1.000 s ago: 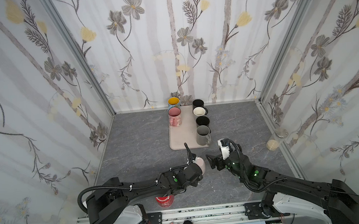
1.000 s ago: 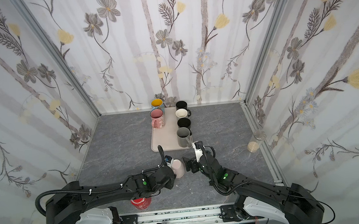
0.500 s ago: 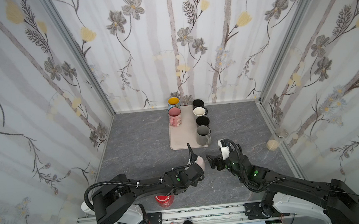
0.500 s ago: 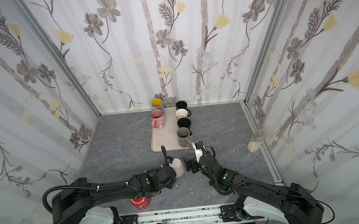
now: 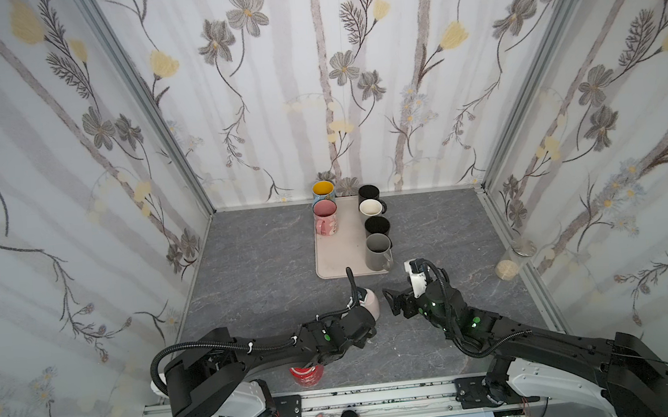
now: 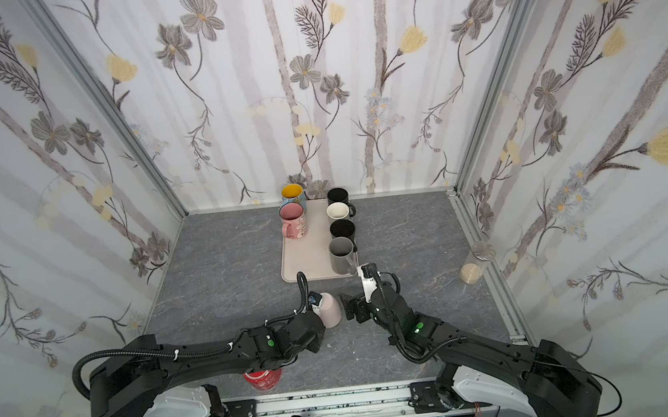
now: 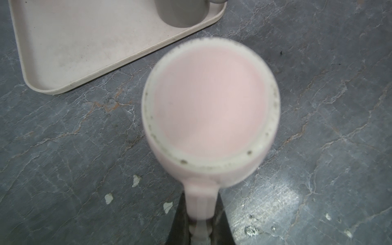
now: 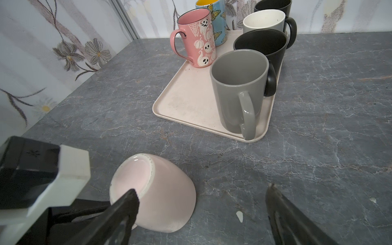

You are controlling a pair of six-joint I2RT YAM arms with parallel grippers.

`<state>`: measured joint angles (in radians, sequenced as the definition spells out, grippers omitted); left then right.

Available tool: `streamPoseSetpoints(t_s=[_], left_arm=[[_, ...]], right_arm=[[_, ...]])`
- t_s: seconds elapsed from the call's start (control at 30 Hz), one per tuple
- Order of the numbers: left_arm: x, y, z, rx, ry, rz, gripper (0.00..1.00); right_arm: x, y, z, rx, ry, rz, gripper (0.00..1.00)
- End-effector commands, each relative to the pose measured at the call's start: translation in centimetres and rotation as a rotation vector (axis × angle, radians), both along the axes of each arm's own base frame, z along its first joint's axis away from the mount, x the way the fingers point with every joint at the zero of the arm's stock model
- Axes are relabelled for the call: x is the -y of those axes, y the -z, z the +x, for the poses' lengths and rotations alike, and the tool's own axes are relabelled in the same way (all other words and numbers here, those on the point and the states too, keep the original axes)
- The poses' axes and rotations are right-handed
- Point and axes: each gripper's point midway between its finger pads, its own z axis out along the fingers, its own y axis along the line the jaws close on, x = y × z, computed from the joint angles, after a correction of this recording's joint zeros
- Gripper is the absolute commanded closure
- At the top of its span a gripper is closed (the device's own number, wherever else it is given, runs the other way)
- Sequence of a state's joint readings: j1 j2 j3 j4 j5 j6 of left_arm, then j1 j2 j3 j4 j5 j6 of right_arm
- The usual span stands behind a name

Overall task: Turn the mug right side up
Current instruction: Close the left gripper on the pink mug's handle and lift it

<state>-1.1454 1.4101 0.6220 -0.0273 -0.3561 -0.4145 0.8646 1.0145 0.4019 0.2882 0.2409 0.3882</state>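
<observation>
Left gripper [image 7: 200,220] has now closed on the handle [image 7: 200,201] of the pink mug [image 7: 210,101], which sits tilted, base-up, on the bench [image 7: 318,148] near the tray [image 7: 84,53]; right gripper [image 8: 202,189] waits open; righting may proceed.

We see a grey marbled surface [image 5: 258,267] carrying a beige tray [image 5: 339,259] near the back wall. Mugs stand upright there in two rows: a grey mug [image 5: 377,251] nearest us, then a black mug [image 5: 377,226], a white mug [image 5: 370,207] and a second black mug [image 5: 368,193]; beside them is a pink ghost mug [image 5: 326,218] with a blue butterfly mug [image 5: 323,191] behind it. A red cup [image 5: 307,376], partly hidden, sits at the front edge, and a clear jar [image 5: 507,268] stands by the right wall.
</observation>
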Motion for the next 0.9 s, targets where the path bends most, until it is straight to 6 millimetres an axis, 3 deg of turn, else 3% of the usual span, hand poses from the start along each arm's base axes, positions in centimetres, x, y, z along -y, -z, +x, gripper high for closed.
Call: streamPoseSetpoints(t_s=[0.0,0.17,0.47,0.67,0.77,0.87], left_arm=[[0.9,-2.1,1.0,0.064,-0.017,-0.083,1.00],[0.4,-5.8,2.6,0.116,-0.079,-0.246,1.00],[-3.1,-17.2,6.1,0.329,-0.199,-0.652,1.00],[-5.1,-25.8,5.5,0.518,-0.170,-0.945,1.00],[-5.6,-28.7,4.5,0.579,-0.126,-1.057,1.00],[-5.7,-30.4,3.7,0.607,-0.075,-1.132,1.00]], right_arm=[[-0.6,-1.7,0.1,0.033,-0.015,0.052,0.07],[-1.3,-3.3,-0.4,0.066,-0.060,0.120,0.07],[-3.4,-9.2,-2.5,0.181,-0.223,0.370,0.09],[-6.1,-12.8,-3.6,0.187,-0.370,0.580,0.12],[-7.4,-15.1,-4.1,0.203,-0.448,0.682,0.13],[-8.5,-17.1,-4.5,0.225,-0.516,0.758,0.14]])
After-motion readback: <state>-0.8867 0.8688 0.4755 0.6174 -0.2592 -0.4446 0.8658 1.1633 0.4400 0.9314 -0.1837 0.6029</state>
